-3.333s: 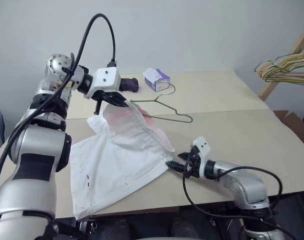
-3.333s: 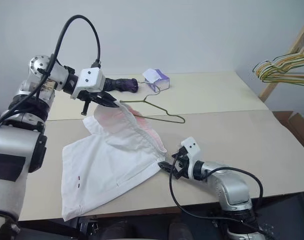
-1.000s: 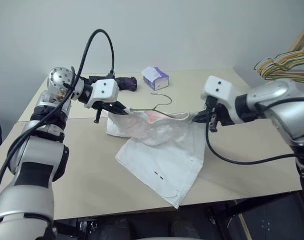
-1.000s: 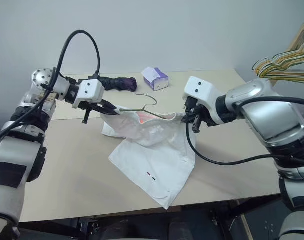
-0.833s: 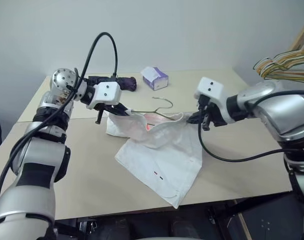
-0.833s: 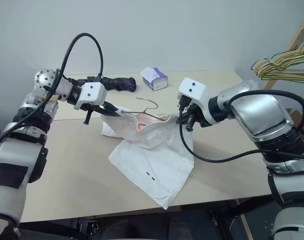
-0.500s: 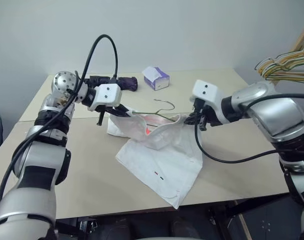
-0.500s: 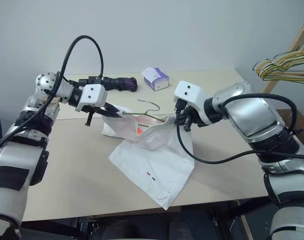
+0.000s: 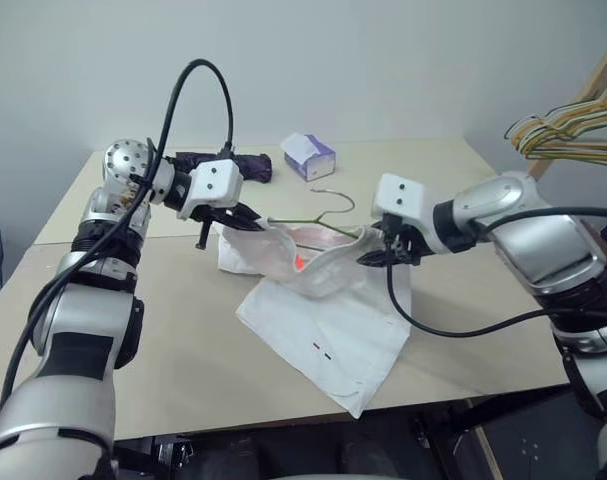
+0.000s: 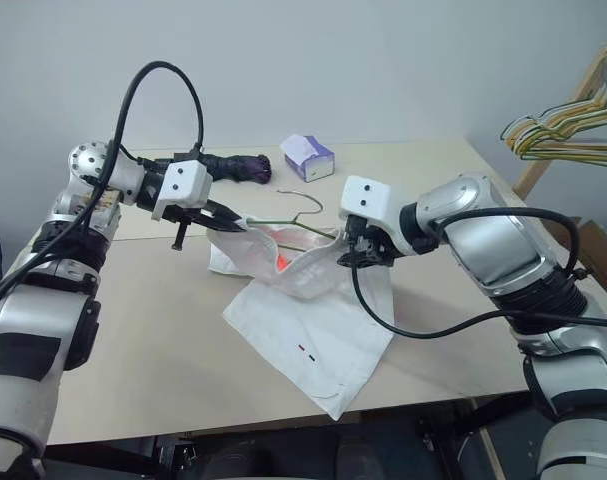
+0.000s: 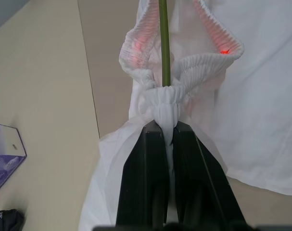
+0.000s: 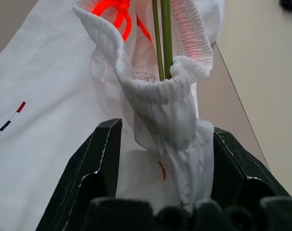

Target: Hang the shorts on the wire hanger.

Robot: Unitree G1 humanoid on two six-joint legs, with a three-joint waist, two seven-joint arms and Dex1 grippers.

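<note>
White cloth is the first thing to see from the head views: the shorts (image 9: pixel 323 300) are lying partly on the pale worktop (image 9: pixel 503 250), with the waistband lifted up between the two arms. The wire hanger (image 9: pixel 318 215) is poking out of the waistband, and its small hook is sticking up toward the tissue box (image 9: pixel 311 157). The left tool (image 9: pixel 245 216) is pinching one end of the waistband. The right tool (image 10: pixel 349 256) is sitting at the other end. A dark bundle (image 9: pixel 233 165) is lying at the back of the worktop, and a bunch of coloured hangers (image 9: pixel 568 135) is hanging off to the right.

From the left wrist view, the left tool (image 11: pixel 167 132) is squeezed tight on a bunched bit of the elastic, and the thin greenish wire is running straight through the open waist.

From the right wrist view, the right tool (image 12: pixel 162 139) is standing wide apart, with its fingers (image 12: pixel 100 159) on each side of the waistband and not squeezing it. The cloth there is resting over the wire.

I think the step in hand is letting go on this side. To do it well, the right tool should be pulling back gently so the cloth is not dragged off the wire, while the left tool is holding firm.

The shorts are looking soft and crumpled, with a ribbed waist, a red cord inside and a tiny dark-red mark near one hem.
</note>
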